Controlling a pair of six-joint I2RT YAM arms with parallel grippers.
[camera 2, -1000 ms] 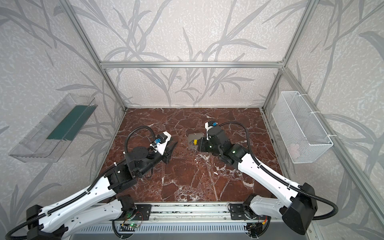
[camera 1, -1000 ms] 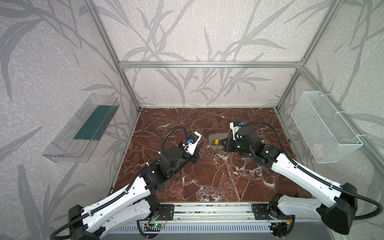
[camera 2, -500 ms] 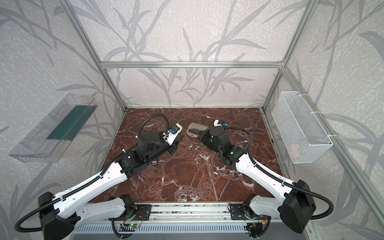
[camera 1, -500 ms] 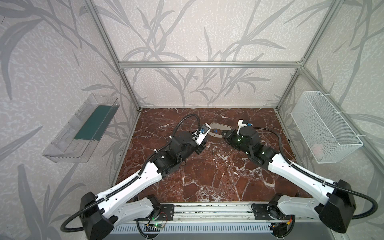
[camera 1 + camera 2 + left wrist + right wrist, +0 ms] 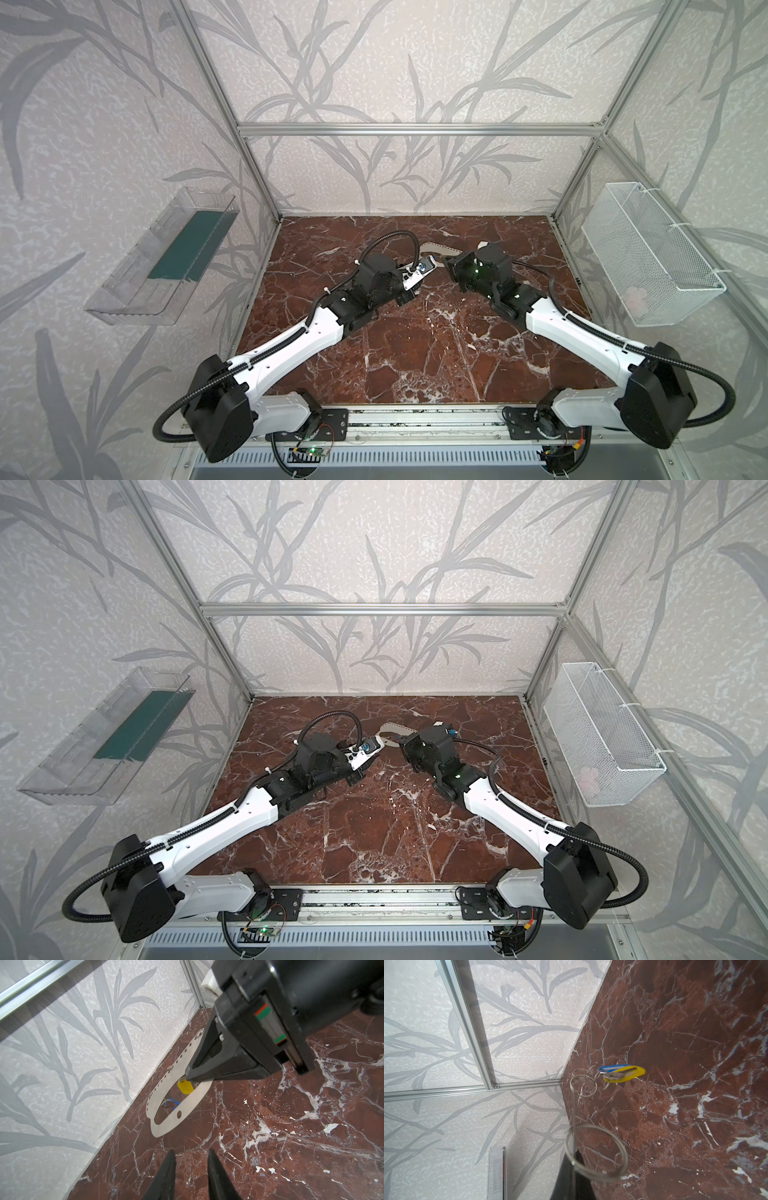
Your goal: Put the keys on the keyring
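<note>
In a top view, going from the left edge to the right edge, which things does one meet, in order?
Clear wall tray → left arm → keyring → right arm → white wire basket.

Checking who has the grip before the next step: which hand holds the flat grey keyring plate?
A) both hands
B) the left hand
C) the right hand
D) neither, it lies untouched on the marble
C: in the left wrist view the right hand is pinched shut on the keyring, while the left hand is open and empty, short of it.
</note>
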